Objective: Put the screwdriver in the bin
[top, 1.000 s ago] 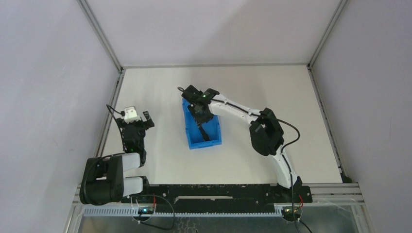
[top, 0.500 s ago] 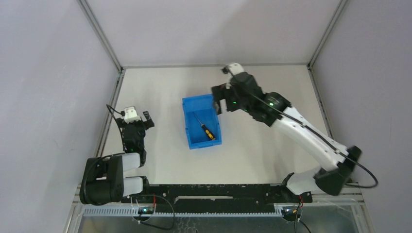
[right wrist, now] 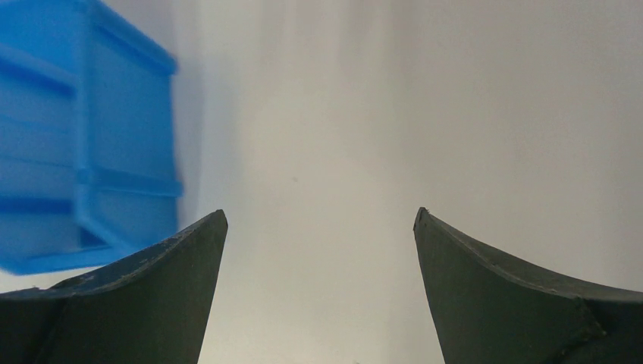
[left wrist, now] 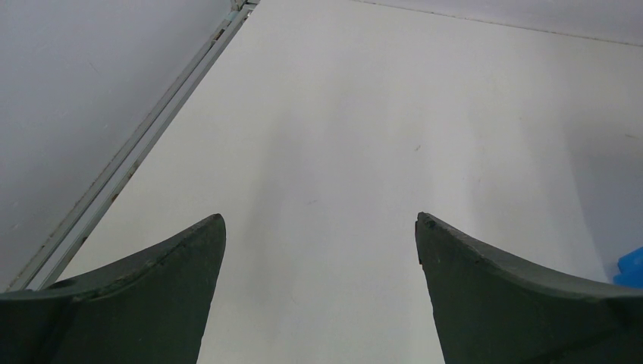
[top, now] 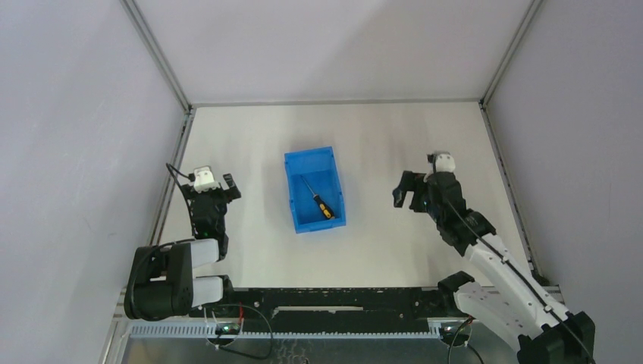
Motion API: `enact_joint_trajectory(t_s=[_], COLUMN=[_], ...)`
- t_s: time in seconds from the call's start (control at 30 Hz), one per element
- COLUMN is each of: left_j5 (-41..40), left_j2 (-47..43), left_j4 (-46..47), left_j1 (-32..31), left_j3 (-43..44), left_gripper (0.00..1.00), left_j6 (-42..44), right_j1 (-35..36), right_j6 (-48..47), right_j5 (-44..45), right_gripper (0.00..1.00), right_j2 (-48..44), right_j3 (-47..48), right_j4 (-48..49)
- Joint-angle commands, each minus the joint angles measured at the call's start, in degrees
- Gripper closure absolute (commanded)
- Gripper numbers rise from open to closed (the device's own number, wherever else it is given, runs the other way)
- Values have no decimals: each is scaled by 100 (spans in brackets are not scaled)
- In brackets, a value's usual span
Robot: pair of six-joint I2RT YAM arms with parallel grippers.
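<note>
The screwdriver [top: 319, 199], with a yellow-orange and black handle, lies inside the blue bin [top: 297, 163] in the middle of the table. My right gripper [top: 406, 193] is open and empty, off to the right of the bin with a gap between them; in the right wrist view the gripper [right wrist: 320, 216] shows only bare table between its fingers, and the bin's outer wall [right wrist: 83, 144] sits blurred at the left. My left gripper [top: 215, 184] stands open and empty to the left of the bin, with its fingers [left wrist: 182, 258] wide apart over bare table.
Metal frame rails [top: 174, 163] run along the left and right edges of the table, with grey walls around. A sliver of the blue bin [left wrist: 631, 267] shows at the right edge of the left wrist view.
My right gripper opened over the bin, leaving the screwdriver inside. The right arm then swung away, first to the back right of the bin, then to the near right. The left arm stayed still.
</note>
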Motion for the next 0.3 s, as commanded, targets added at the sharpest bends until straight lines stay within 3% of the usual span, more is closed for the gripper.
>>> enact_joint_trajectory(t_s=[0.0, 0.27], left_j5=[-45, -40], left_j2=[-56, -55], left_j4=[138, 138], left_j1=[-32, -32], left_j3=[198, 195], left_gripper=[0, 0], left_j6=[99, 99], right_j1=[-216, -231], right_j6=[575, 794], right_j5=[356, 363], right_gripper=[0, 0], right_j2=[-444, -560], right_j3=[-909, -1808], right_j4=[958, 1665])
